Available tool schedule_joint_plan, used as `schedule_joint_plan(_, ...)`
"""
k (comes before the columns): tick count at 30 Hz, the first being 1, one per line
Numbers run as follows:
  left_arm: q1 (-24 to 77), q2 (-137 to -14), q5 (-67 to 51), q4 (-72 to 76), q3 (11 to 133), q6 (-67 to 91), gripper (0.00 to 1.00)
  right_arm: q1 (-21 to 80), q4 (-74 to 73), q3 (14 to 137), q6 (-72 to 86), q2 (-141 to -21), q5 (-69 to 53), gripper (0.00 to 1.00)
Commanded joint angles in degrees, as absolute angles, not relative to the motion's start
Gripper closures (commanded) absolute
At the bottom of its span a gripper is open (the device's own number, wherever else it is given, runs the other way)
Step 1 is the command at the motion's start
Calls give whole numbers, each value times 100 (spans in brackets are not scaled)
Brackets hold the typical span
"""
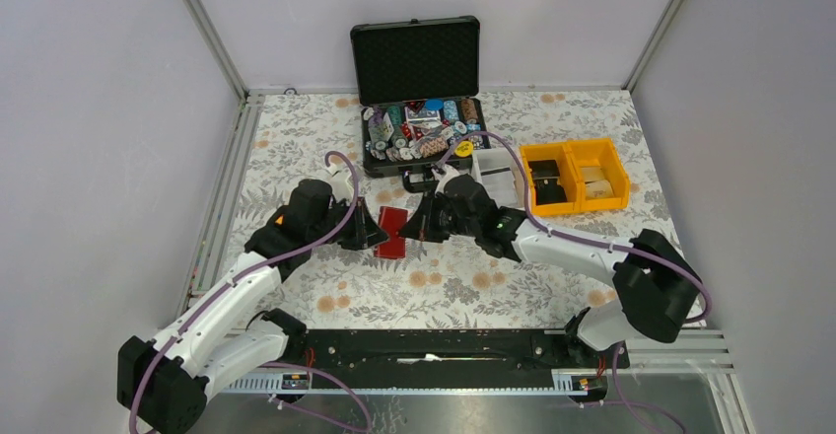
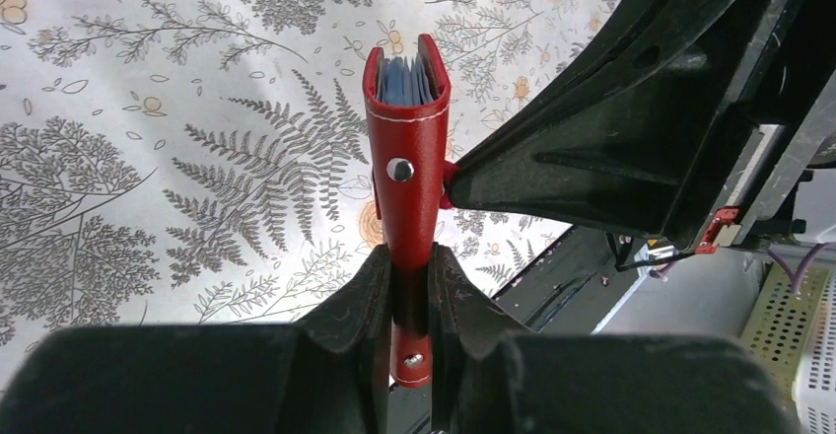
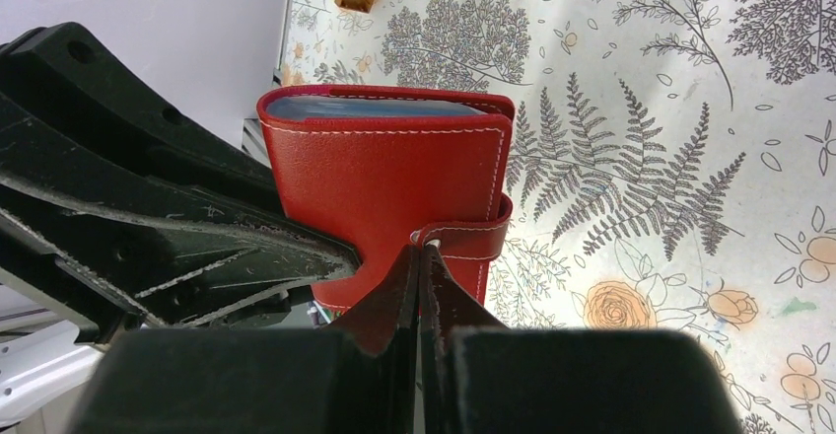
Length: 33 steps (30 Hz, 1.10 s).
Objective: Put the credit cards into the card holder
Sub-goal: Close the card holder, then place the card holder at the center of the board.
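We find the left tool (image 2: 409, 268) closed narrowly on the near end of the folded card holder (image 2: 409, 158). The holder stands on edge, straight ahead of its fingertips, with its open mouth farthest from the tool. The holder's clear plastic sleeves sit packed inside that mouth, only their blue-grey edges showing.

Just to the right, the right tool (image 3: 422, 256) meets the holder from the opposite side. Its jaws are pressed fully together on the snap tab (image 3: 463, 237), which wraps round the holder's edge. The two tools crowd each other across the holder. We cannot tell whether the holder touches the bench (image 1: 444, 291).

To one side of the right tool lies an open black case (image 1: 416, 59) full of poker chips (image 1: 424, 133). Behind its wrist stand a white tray (image 1: 498, 182) and yellow bins (image 1: 592, 150), well apart from the holder.
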State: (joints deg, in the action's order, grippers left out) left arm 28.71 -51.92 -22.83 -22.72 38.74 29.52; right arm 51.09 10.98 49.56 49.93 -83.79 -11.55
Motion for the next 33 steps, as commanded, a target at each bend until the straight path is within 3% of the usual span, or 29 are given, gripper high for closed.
schedule_joint_plan(1, 2962, -5193, -3018, -1657, 3913, 3038, 100, 5301, 1668, 5411, 5104, -8666, -1195, 100)
schedule_joint_plan(33, 2961, -5133, -3433, -1181, 3731, 3225, 100, 5607, 2714, 5853, 5450, -9819, -1847, 100)
